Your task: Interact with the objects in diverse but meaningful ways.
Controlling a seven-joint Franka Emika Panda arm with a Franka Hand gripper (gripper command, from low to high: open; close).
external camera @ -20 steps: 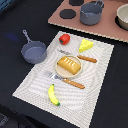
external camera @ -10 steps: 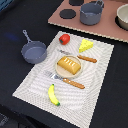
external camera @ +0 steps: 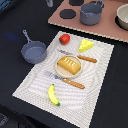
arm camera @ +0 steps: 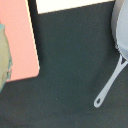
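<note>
Golden bread [external camera: 69,65] on the plate [external camera: 58,71] looks light and stiff; grip its narrow sides. Jaws are barely visible.

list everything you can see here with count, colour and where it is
bread loaf: 1, golden brown, on the plate
plate: 1, tan, middle of the placemat
tomato: 1, red, far edge of the placemat
cheese wedge: 1, yellow, on the placemat at the exterior view's right of the tomato
banana: 1, yellow with green tip, near edge of the placemat
knife: 1, orange handle, beyond the plate
fork: 1, orange handle, nearer than the plate
placemat: 1, pale striped, on the dark table
frying pan: 1, grey-blue, at the placemat's edge on the exterior view's left
pot: 1, grey, on the pink stove board
stove board: 1, pink with dark burners, far side
hand: barely in view, at the exterior view's top edge
</note>
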